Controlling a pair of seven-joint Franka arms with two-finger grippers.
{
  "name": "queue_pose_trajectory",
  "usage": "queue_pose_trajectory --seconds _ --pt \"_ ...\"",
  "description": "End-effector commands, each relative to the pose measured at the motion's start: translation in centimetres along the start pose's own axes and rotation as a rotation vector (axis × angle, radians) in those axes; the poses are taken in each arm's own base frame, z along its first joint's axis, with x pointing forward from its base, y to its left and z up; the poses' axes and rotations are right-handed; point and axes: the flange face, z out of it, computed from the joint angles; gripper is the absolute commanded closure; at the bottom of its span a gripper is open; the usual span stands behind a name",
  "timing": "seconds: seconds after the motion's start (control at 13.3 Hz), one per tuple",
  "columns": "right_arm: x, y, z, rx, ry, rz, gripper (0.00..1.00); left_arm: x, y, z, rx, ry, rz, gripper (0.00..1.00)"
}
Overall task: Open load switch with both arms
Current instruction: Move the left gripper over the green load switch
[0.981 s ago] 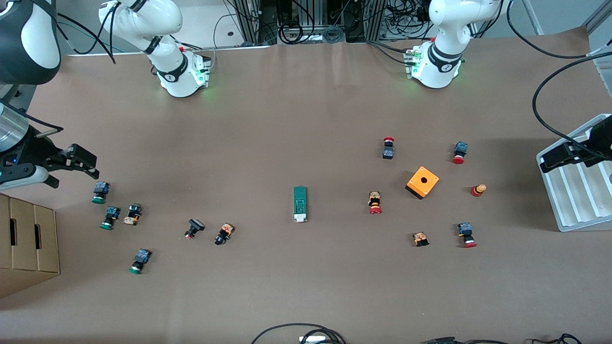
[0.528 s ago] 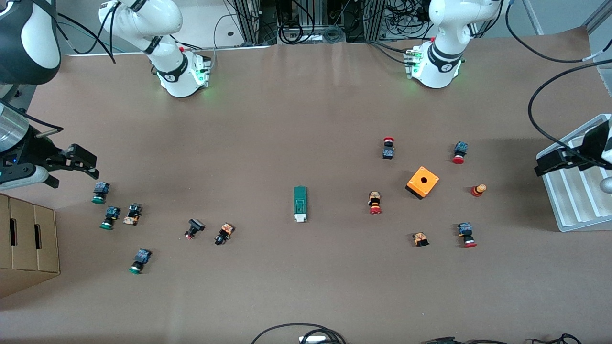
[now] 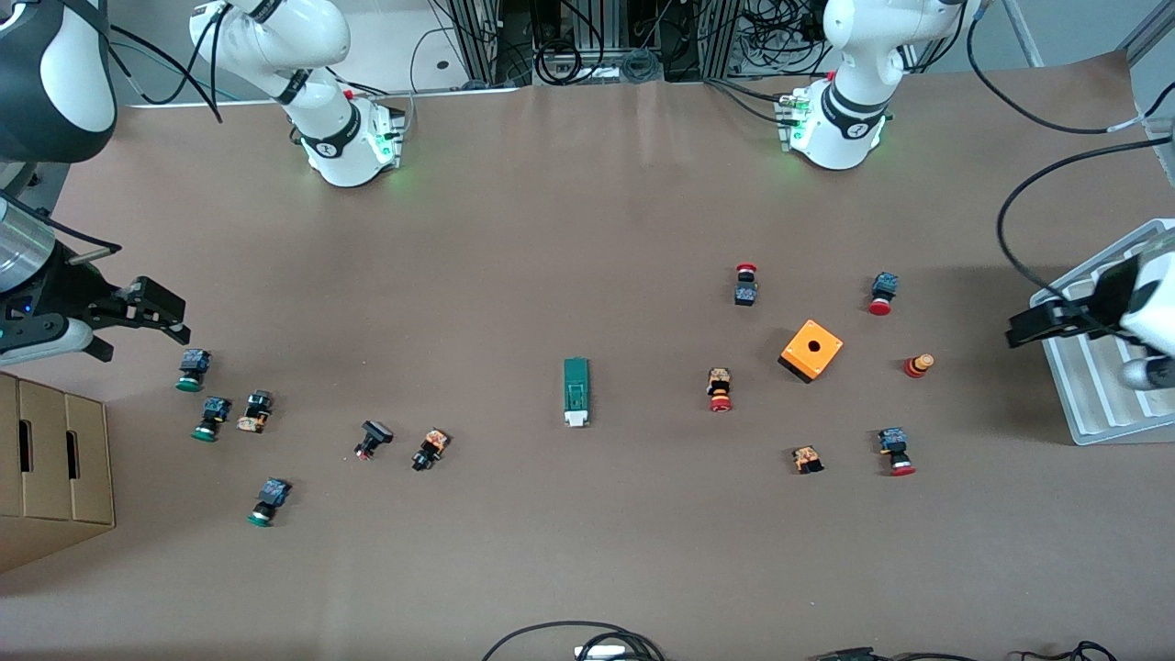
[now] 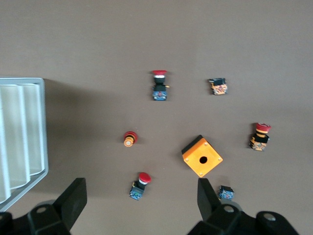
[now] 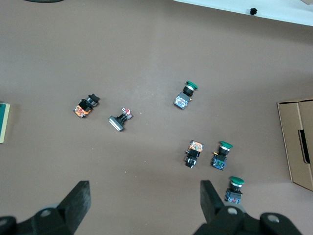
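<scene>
Both black two-finger grippers released, raised: left gripper (image 3: pixel 1033 323) over white ribbed tray (image 3: pixel 1102 386) at tabletop edge, right gripper (image 3: pixel 156 312) over other end; narrow dark-green load switch (image 3: pixel 576 392) mid-tabletop, untouched.

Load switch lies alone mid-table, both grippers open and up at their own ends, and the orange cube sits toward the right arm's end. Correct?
Not quite. The orange cube sits toward the left arm's end, as the front view shows. The rest holds: the load switch lies alone mid-table, and the left gripper and right gripper are open at their own ends.

Orange cube (image 3: pixel 811 350), scattered push-buttons (image 3: pixel 204 419), white tray (image 3: pixel 1102 395), cardboard box (image 3: pixel 46 468).
</scene>
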Motion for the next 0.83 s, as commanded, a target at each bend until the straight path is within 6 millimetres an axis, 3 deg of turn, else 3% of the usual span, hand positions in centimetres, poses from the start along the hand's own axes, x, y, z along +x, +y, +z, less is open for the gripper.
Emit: queue_pose_trajectory --seconds 0.0,0.45,0.75 --pt "0.1 0.3 -0.4 -0.008 0.009 -0.005 0.00 0.5 4.0 0.7 0.040 0.010 0.065 0.00" --pt "0.1 0.1 -0.5 -0.008 0.012 -0.008 0.00 2.1 13.0 4.7 0.055 0.075 0.139 0.00" --pt "0.1 0.1 -0.5 -0.008 0.012 -0.008 0.00 0.5 20.0 5.8 0.104 0.112 0.135 0.00"
